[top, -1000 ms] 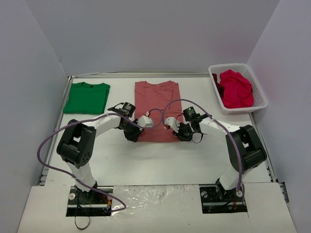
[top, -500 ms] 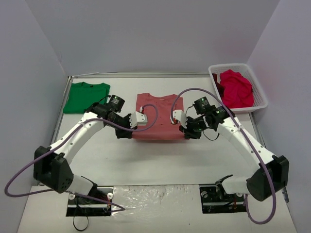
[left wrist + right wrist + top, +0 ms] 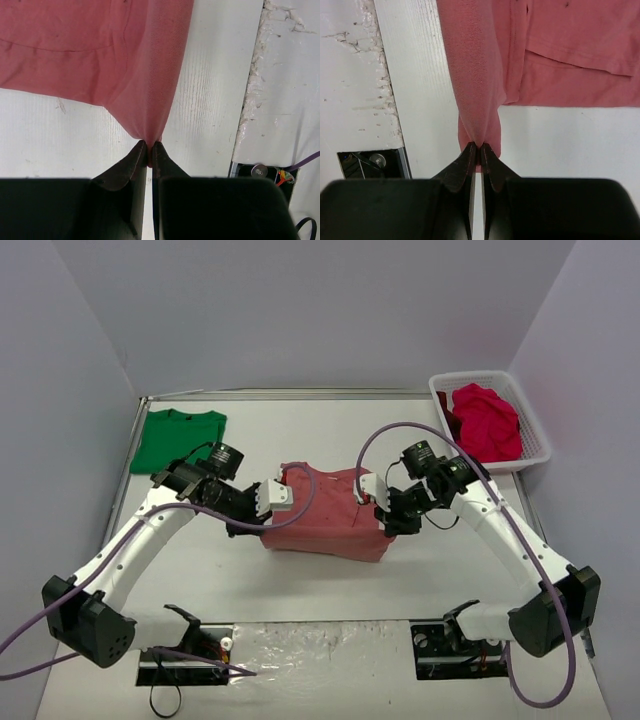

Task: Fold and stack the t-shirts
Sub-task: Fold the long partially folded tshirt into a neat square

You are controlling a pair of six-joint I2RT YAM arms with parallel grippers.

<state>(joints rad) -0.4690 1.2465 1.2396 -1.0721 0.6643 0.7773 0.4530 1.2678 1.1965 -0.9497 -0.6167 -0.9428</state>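
**Top view.**
- Salmon t-shirt (image 3: 325, 525): one. It sits well left of the basket (image 3: 541, 448) and is partly raised off the table (image 3: 330, 585).
- My left gripper (image 3: 262, 525) has the corner farther from the basket, and my right gripper (image 3: 388, 523) has the corner nearer it.
- Green t-shirt (image 3: 178, 440): one, lying flat, the thing farthest from the basket.
- Crimson t-shirts (image 3: 487, 423): a heap inside the basket (I cannot count them from the bundle).
- Basket: one.

**Left wrist view.**
- My fingers (image 3: 131, 159) are closed to a sliver on a gathered point of the salmon t-shirt (image 3: 100, 45).
- The cloth fans out from the tips in a taut fold.
- The basket is out of frame.

**Right wrist view.**
- Same entry: my fingers (image 3: 462, 162) are pinched tight on a bunched corner of the salmon t-shirt (image 3: 570, 50).
- A fold runs away from the tips over bare table.
- No basket shows here.

**Handling, as I judge it.**
- Light, limp cotton that drapes and sags between my two holds.
- It is neither slippery nor fragile.
- It is best taken at corners or hem, one in each gripper, held apart so the panel stays spread.
- A thin pinch could let a layer creep out.
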